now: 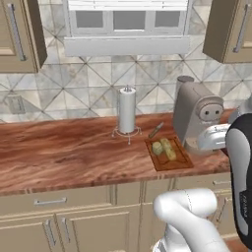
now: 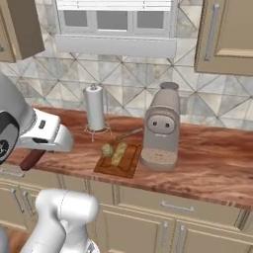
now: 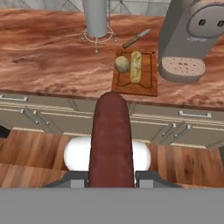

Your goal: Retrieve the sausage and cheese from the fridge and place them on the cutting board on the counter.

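Reddish-brown and long, the sausage point(image 3: 111, 140) is clenched between our fingers point(image 3: 111, 178), one tip point(image 3: 76, 178) pressing each side of its near end, so it juts straight ahead and stays clear of the cabinets. Beyond its far tip, up on the worktop point(image 3: 48, 61), lies the cutting board point(image 3: 146, 85), already carrying two pale pieces point(image 3: 130, 66), perhaps cheese, towards its left. We judge its bare right strip the spot for the sausage. Just right of the board stands a coffee machine point(image 3: 188, 35), demanding care.
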Available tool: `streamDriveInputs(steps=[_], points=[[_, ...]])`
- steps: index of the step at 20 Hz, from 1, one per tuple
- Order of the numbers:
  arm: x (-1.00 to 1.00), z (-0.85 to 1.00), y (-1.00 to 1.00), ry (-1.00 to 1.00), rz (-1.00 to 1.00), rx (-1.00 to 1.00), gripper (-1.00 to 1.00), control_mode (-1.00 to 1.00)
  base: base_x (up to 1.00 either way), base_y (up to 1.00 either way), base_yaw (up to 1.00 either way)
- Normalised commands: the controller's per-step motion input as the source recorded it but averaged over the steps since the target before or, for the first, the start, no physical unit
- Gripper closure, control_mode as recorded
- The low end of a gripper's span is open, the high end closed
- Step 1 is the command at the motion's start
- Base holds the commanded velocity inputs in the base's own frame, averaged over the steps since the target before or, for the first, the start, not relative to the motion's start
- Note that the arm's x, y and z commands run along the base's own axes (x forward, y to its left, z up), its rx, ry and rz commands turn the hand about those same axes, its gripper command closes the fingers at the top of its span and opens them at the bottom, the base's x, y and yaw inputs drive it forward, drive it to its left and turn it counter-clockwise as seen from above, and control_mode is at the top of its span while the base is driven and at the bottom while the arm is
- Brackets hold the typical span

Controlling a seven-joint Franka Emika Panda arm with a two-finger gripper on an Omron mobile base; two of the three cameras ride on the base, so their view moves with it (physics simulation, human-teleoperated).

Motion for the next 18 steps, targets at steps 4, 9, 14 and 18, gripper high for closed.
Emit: streamDriveInputs(steps=[4,9,14,18], points=[[0.0,0.0,0.0,0.0,0.0,0.0,1.0,1.0,0.24,-0.55,0.1],[0.0,0.0,0.0,0.0,0.0,0.0,1.0,1.0,0.06,-0.54,0.0],[0.0,0.0,0.0,0.0,0.0,0.0,1.0,1.0,0.16,-0.05,0.0],[0.0,0.0,0.0,0.0,0.0,0.0,1.0,1.0,0.68,0.0,0.0]])
